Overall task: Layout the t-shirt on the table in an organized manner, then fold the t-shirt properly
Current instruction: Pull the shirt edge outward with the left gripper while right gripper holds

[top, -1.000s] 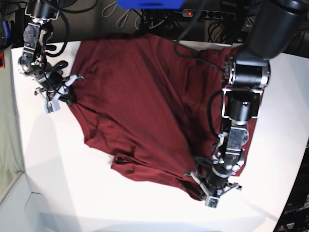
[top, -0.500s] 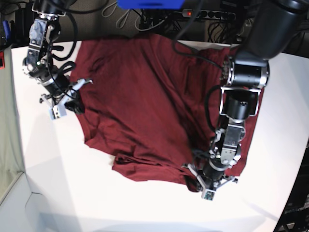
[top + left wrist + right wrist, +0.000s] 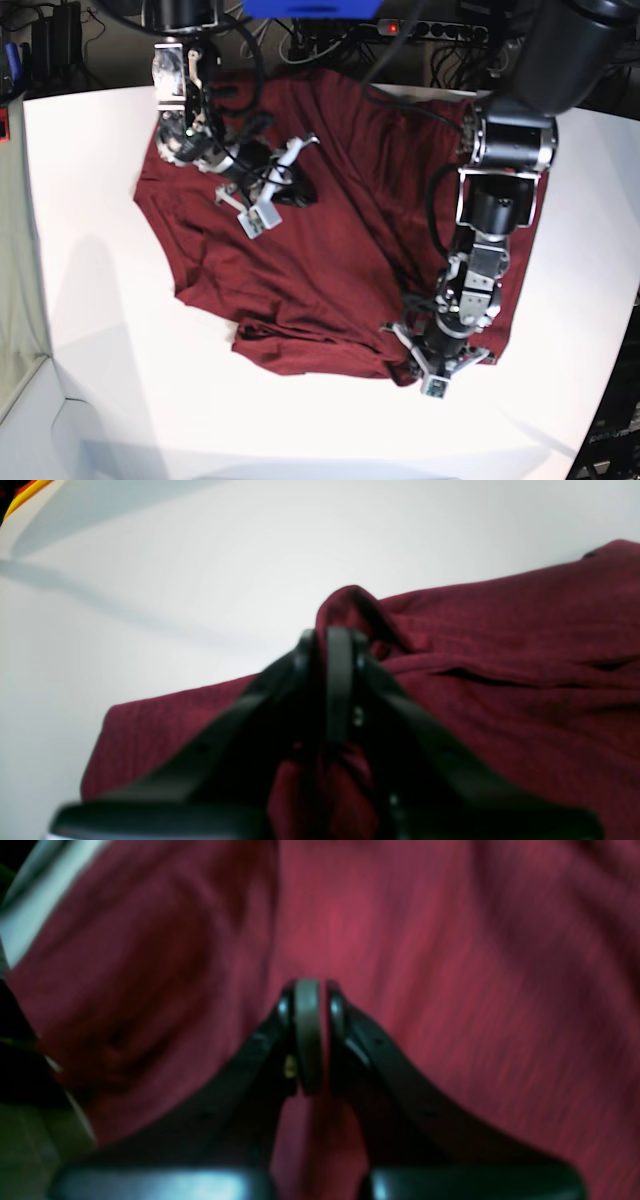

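The dark maroon t-shirt (image 3: 330, 260) lies spread but creased on the white table (image 3: 100, 300). My left gripper (image 3: 430, 385) sits at the shirt's front right hem corner. In the left wrist view its fingertips (image 3: 332, 645) stand together against a raised fold of the t-shirt (image 3: 500, 680), with bare table (image 3: 150, 580) beyond. My right gripper (image 3: 256, 221) hovers over the shirt's upper left part. In the blurred right wrist view this gripper (image 3: 309, 1000) is shut, nothing shows between its fingers, and the t-shirt (image 3: 425, 940) fills most of the frame.
Cables and a power strip (image 3: 430, 30) run behind the table's back edge, beside a blue object (image 3: 310, 8). The left arm's thick black links (image 3: 505, 150) stand over the shirt's right side. Bare white table lies left of and in front of the shirt.
My right arm has swung from the table's left side rightward onto the shirt's upper left area. My left gripper has drawn back slightly at the front hem corner.
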